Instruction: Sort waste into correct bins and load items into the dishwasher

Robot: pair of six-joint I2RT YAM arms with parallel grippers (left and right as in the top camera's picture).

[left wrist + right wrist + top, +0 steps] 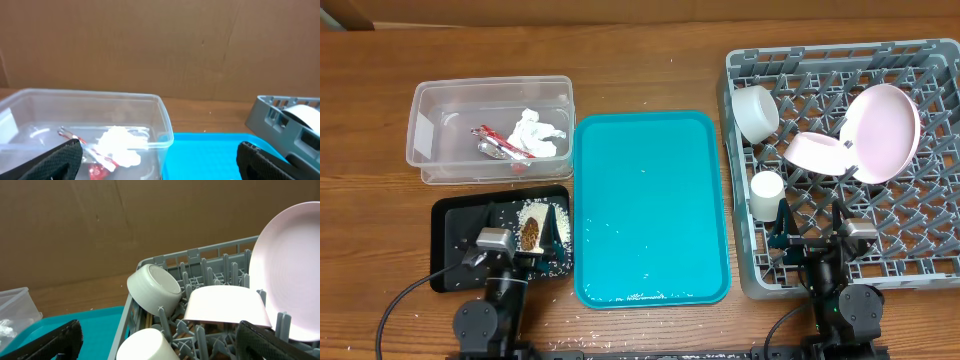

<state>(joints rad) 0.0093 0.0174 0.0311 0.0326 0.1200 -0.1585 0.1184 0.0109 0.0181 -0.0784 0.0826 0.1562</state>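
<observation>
The clear tub (440,100) holds the white tissue (535,130) and the red-and-silver wrapper (498,143); both also show in the left wrist view, tissue (120,145) and wrapper (97,170). The black tray (450,240) holds brown scraps (531,232) and white crumbs. The grey rack (920,230) holds the plate (882,132), pink bowl (817,152), small white bowl (755,112) and cup (766,192). My left gripper (517,250) is open and empty over the black tray. My right gripper (812,240) is open and empty over the rack's front half, just right of the cup (145,345).
The teal serving tray (650,205) lies between the bins and the rack, with a few white crumbs along its front edge. White crumbs are scattered on the table in front of the black tray. A brown cardboard wall stands behind the table.
</observation>
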